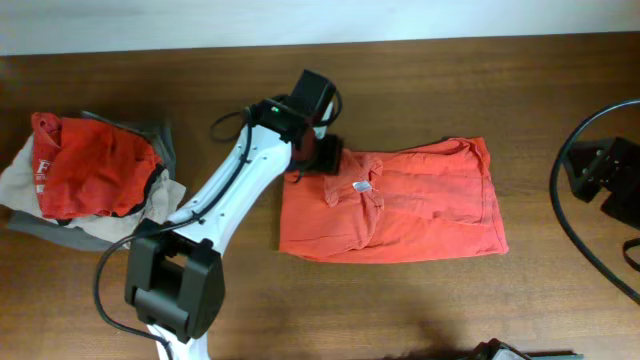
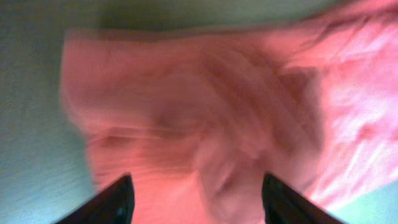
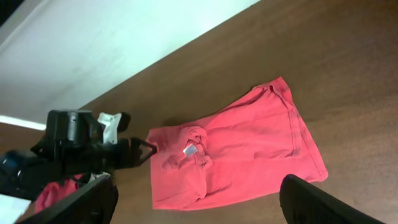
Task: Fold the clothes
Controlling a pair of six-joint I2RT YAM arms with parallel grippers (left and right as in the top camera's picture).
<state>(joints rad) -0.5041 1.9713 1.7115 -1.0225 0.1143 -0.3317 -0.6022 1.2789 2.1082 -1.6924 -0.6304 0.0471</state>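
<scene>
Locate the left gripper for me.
Overhead, the left gripper sits at the upper-left corner of the flattened orange-red T-shirt, jaws apart, with a pile of other clothes further left.

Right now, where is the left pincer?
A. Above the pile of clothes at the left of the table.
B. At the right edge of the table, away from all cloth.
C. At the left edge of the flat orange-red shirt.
C: in the overhead view the left pincer is at the left edge of the orange-red shirt, near its far corner, and the left wrist view is filled with that cloth.
</scene>
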